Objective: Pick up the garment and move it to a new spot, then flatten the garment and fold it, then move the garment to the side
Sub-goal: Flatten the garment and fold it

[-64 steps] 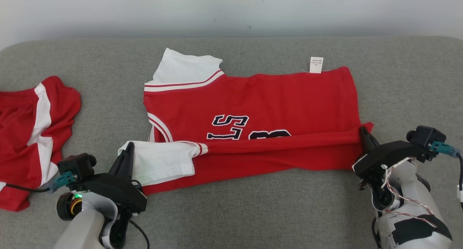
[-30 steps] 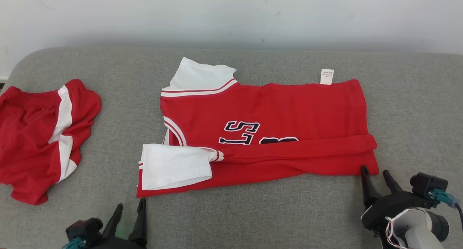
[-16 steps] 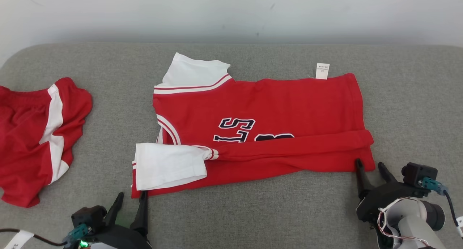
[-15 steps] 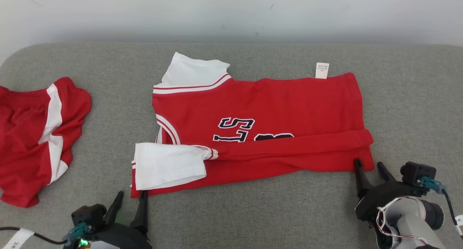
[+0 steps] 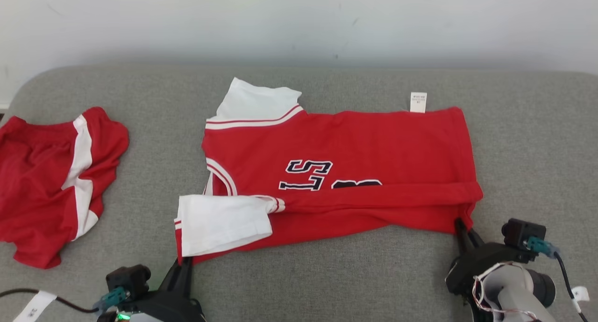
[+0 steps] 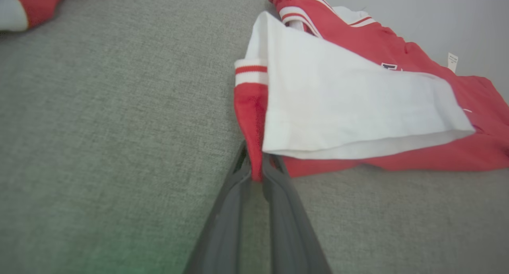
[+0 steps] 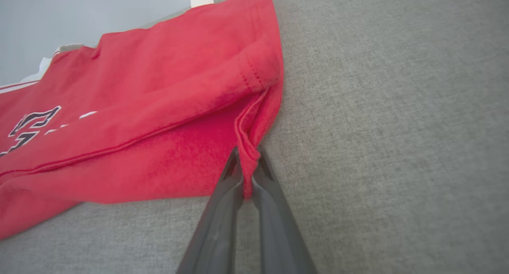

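The garment point(image 5: 355, 149) is a red jersey with white sleeves and dark lettering, lying sideways on the grey cushion, its near long edge folded over. My left gripper point(image 5: 183, 262) is shut on its near left corner below the white sleeve point(image 5: 222, 221); the left wrist view shows the red corner point(image 6: 254, 162) pinched between the fingers point(image 6: 278, 210). My right gripper point(image 5: 460, 225) is shut on the near right hem corner, and the right wrist view shows the red hem point(image 7: 248, 170) clamped between its fingers point(image 7: 222, 218).
A second red and white garment point(image 5: 51, 182) lies crumpled at the left end of the grey cushion point(image 5: 327, 275). A white label point(image 5: 418, 102) sticks out at the jersey's far edge. A pale wall point(image 5: 299, 23) runs behind the cushion.
Both grippers were open just short of the jersey's near corners; they have moved onto the corners and shut on them. The head camera shifted slightly.
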`<state>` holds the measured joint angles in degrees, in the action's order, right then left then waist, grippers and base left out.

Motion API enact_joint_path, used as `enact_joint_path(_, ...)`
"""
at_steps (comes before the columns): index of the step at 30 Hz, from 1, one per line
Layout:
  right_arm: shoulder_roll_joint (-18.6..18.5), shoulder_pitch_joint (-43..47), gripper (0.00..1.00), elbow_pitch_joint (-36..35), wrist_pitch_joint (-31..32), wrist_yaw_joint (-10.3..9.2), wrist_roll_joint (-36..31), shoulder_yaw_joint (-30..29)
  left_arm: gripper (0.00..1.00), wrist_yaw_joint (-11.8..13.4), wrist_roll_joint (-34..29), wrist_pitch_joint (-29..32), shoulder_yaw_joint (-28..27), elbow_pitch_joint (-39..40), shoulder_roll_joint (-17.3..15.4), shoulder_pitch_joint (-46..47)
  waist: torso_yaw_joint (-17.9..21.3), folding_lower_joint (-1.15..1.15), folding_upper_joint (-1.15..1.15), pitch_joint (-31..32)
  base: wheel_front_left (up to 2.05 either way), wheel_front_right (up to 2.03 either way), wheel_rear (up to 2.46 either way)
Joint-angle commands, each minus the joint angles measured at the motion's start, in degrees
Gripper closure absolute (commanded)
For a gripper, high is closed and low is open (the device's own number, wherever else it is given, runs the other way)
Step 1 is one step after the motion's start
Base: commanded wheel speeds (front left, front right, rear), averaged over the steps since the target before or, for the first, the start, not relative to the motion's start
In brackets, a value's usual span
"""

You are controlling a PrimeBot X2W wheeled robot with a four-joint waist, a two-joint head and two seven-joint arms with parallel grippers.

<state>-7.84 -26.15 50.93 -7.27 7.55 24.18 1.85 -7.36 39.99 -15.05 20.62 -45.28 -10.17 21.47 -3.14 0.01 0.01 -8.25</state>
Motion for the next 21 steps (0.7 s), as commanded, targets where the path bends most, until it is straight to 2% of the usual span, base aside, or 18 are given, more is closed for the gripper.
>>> enact_joint_path(1, -0.44, 2.07, 1.0, 0.57, -0.74, -0.14, 0.78, 0.61, 1.0, -0.05, 0.13, -0.02, -0.05, 0.91, -0.59, -1.96, -0.17, -0.01, -0.01, 2.24, 0.0, 0.0, 0.0)
enact_joint_path(6, -1.59, 5.69, 1.0, -1.72, -2.17, -0.14, 3.36, 1.7, 1.0, -0.1, 0.08, -0.02, -1.33, 4.61, -1.01, -6.82, 0.1, -0.01, -0.01, 5.35, 0.0, 0.0, 0.0)
enact_joint_path(11, -3.14, 11.77, 1.0, -6.11, -0.42, -0.14, 5.86, 2.23, 1.0, 0.27, 0.96, 0.19, -1.65, 8.54, -1.27, -13.34, 0.37, -0.01, -0.01, 7.92, 0.0, 0.0, 0.0)
enact_joint_path(17, -4.03, 21.11, 1.0, -13.33, 3.56, -0.14, 7.34, -0.58, 1.0, 2.1, 2.02, 1.9, -1.66, 13.79, -2.01, -19.71, -0.23, -0.01, -0.01, 8.82, 0.0, 0.0, 0.0)
enact_joint_path(21, -2.92, 26.02, 1.0, -18.7, 6.84, -0.14, 7.2, -3.36, 1.0, 3.23, 2.58, 2.64, -1.82, 16.47, -2.25, -21.87, -0.1, -0.01, -0.01, 8.18, 0.0, 0.0, 0.0)
